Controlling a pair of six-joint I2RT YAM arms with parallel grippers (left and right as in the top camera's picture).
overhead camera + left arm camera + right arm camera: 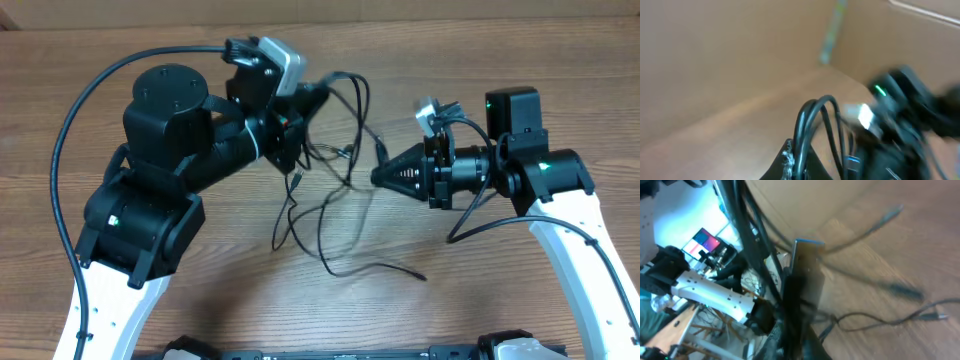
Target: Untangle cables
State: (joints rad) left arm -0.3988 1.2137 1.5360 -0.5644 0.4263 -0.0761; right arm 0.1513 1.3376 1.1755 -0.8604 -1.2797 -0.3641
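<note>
Left gripper [312,95] is clamped tight on the cables [335,200]. In its wrist view a loop of the cables [812,115] rises straight out from between its fingers [786,161]. Right gripper [380,174] points at the left arm from the other side, its fingers drawn together to a point. One strand comes down from the far side and ends at that point, but this gripper is not pinching the cables. Its wrist view is blurred, with dark strands crossing close in front of one finger [807,265].

Between the two grippers the cables form a loose tangle, lifted toward the far side of the table [500,300] where the left gripper holds them. From there several strands run toward the near side, cross one another and hang above the wood. One long strand sweeps nearest the robot and ends in a small plug [421,276]. Another plug [299,180] sits just beside the left arm. In the right wrist view a further plug [935,314] hangs above the table, well apart from the finger.
</note>
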